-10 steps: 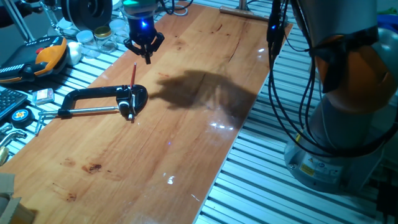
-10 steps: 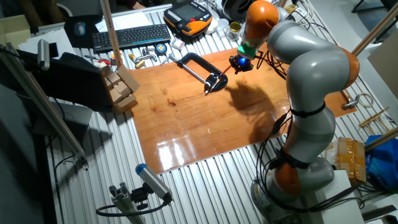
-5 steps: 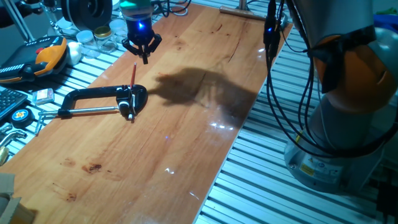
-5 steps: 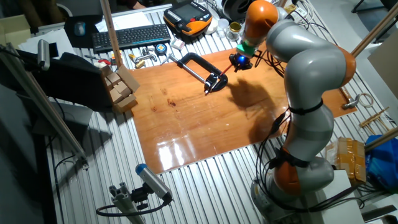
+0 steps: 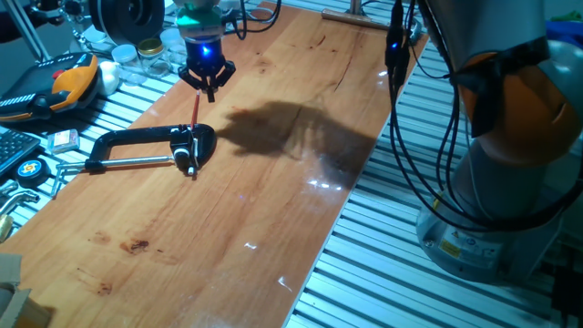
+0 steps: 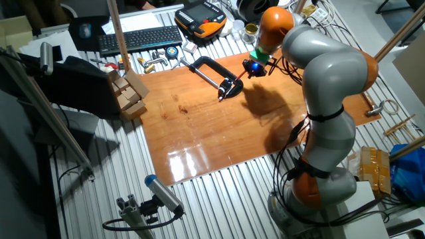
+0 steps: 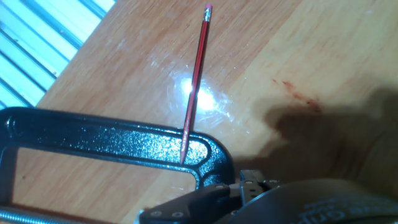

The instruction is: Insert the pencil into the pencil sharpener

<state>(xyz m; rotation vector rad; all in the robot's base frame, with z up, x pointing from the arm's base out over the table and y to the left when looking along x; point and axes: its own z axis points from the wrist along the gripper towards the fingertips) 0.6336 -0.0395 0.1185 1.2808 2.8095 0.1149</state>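
The red pencil (image 5: pixel 195 113) lies on the wooden table (image 5: pixel 273 191), its sharp tip resting on the black C-clamp (image 5: pixel 137 138). In the hand view the pencil (image 7: pixel 196 81) runs from its eraser at the top down onto the clamp's frame (image 7: pixel 93 140). A small black block with a pale silvery part, the pencil sharpener (image 5: pixel 189 158), sits at the clamp's head; my gripper's fingers show at the hand view's bottom edge (image 7: pixel 245 182). My gripper (image 5: pixel 209 87) hovers just above the pencil's eraser end, fingers together and holding nothing. It also shows in the other fixed view (image 6: pixel 251 69).
An orange-and-black pendant (image 5: pixel 55 87), jars (image 5: pixel 146 50) and small tools lie on the metal bench left of the board. A keyboard (image 6: pixel 139 38) and boxes stand at the board's left side. Cables hang at the right (image 5: pixel 401 109).
My gripper has moved a little left and lower, closer to the pencil's eraser end. The pencil, clamp and sharpener have not moved.
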